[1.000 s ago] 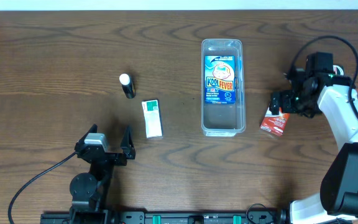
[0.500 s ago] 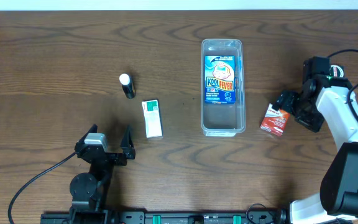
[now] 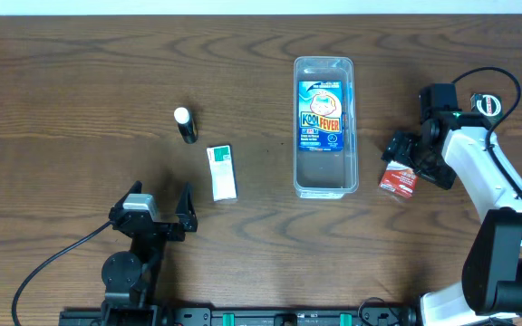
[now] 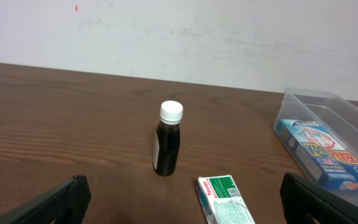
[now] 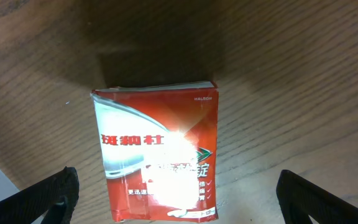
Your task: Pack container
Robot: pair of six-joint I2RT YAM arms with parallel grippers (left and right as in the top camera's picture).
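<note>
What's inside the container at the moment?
One blue Kool Fever box lies flat in the container, toward its far end. The near end shows only bare clear floor. Whatever might lie under that box is covered.

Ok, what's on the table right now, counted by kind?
container: 1
boxes: 4 (blue box inside the container, green box, red box, dark box)
bottle: 1
Total: 6

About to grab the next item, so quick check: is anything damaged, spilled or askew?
Nothing serious. The red box below the open right gripper looks slightly creased at its top left corner in the right wrist view. The bottle stands upright and capped; nothing has spilled.
</note>
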